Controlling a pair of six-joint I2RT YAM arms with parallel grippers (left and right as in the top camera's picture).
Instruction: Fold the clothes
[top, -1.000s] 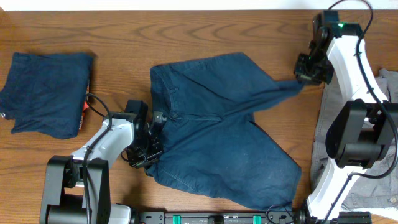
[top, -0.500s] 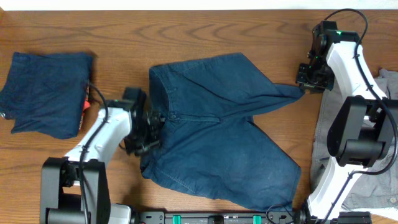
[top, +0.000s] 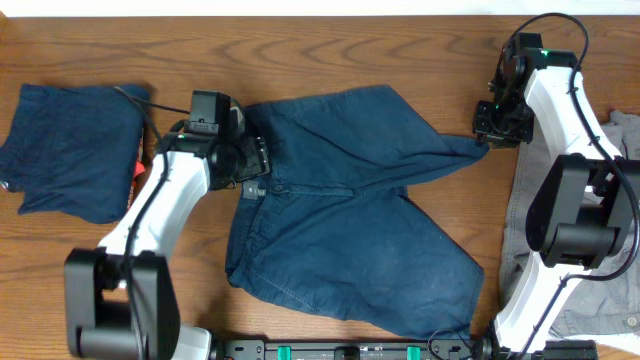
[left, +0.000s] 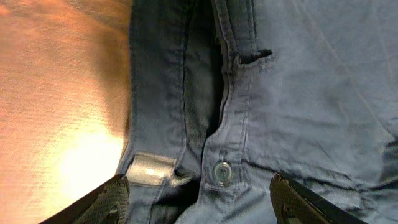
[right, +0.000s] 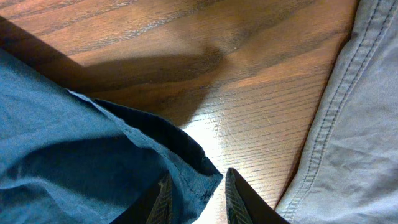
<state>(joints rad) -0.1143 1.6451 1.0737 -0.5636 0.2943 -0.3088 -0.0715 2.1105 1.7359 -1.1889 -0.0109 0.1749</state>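
White-shelled arms (top: 160, 205) with black joints (top: 575, 215), looping black cables (top: 556, 15), one small green indicator light (top: 546, 41).

Brown wooden table (top: 330, 50), visible grain, glare patches in wrist views. Small red-orange item (top: 138, 168) on left part of table, kind unclear. Black rail (top: 330, 350) along near edge, green marks on it. White strip (top: 300, 6) along far edge.

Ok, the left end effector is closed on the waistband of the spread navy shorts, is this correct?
Not closed: the left end effector is open over the waistband of the spread navy shorts. The left wrist view shows its fingers wide apart, gripping nothing.
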